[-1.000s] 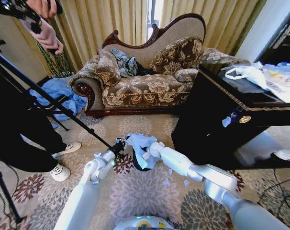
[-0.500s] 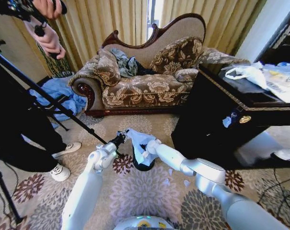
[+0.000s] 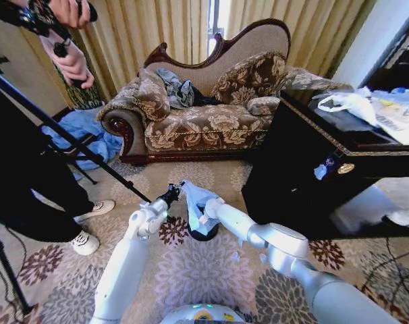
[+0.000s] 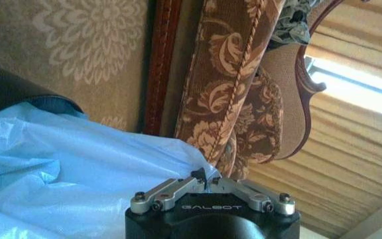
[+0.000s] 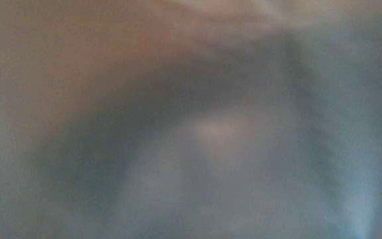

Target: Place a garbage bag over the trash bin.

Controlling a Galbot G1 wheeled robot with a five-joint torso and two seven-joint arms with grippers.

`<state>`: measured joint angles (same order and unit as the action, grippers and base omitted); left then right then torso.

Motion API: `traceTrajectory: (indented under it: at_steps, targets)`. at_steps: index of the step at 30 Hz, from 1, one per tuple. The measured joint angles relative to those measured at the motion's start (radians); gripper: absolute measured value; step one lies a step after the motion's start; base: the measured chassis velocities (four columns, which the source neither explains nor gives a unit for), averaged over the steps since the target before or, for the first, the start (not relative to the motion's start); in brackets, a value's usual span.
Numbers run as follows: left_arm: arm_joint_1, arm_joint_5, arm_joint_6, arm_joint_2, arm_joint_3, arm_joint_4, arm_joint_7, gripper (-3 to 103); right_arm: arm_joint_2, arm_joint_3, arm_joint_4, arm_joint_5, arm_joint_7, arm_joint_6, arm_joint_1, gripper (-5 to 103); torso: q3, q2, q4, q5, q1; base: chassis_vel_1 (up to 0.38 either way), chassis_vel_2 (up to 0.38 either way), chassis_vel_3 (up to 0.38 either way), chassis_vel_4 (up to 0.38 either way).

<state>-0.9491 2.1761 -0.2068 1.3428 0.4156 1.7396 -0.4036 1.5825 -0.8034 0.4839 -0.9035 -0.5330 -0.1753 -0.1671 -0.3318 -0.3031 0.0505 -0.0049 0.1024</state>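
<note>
Head view: your left pincer (image 3: 172,196) is clamped on the garbage bag (image 3: 196,206) edge, draped over the trash bin (image 3: 203,234) on the carpet; right pincer (image 3: 204,214) sits against the bag, grip unclear. Left wrist view: jaws together on film. Thin, slippery, tears easily; grab the rim.

The small black cylindrical trash bin (image 3: 203,235) at centre frame is mostly hidden under the crinkly pale blue translucent garbage bag (image 3: 196,202). The right claw (image 3: 204,214) is buried in that plastic, its fingers unreadable. The right wrist view is a grey-blue blur.
</note>
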Motion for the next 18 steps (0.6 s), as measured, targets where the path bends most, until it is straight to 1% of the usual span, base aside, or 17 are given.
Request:
traceTrajectory:
  at_steps: [6,10,18]
  targets:
    - [0.015,-0.016,-0.008,0.003,-0.016,-0.038,0.011,0,0.026,0.031,-0.054,-0.025,0.018,0.0,-0.01,0,0.0,0.0,-0.0003,0.0001,0.0,0.0,0.0,0.0,0.0]
    - [0.019,-0.033,-0.01,0.004,-0.024,-0.07,0.019,0,0.028,0.046,-0.076,-0.032,0.028,0.0,-0.01,0,0.0,0.0,0.0001,0.0001,0.0,0.0,0.0,0.0,0.0]
    - [0.023,-0.061,-0.019,0.001,-0.034,-0.132,0.039,0,0.027,0.055,-0.092,-0.033,0.029,0.001,-0.006,0,0.0,0.0,-0.0001,0.0,0.0,0.0,0.0,0.0,0.0]
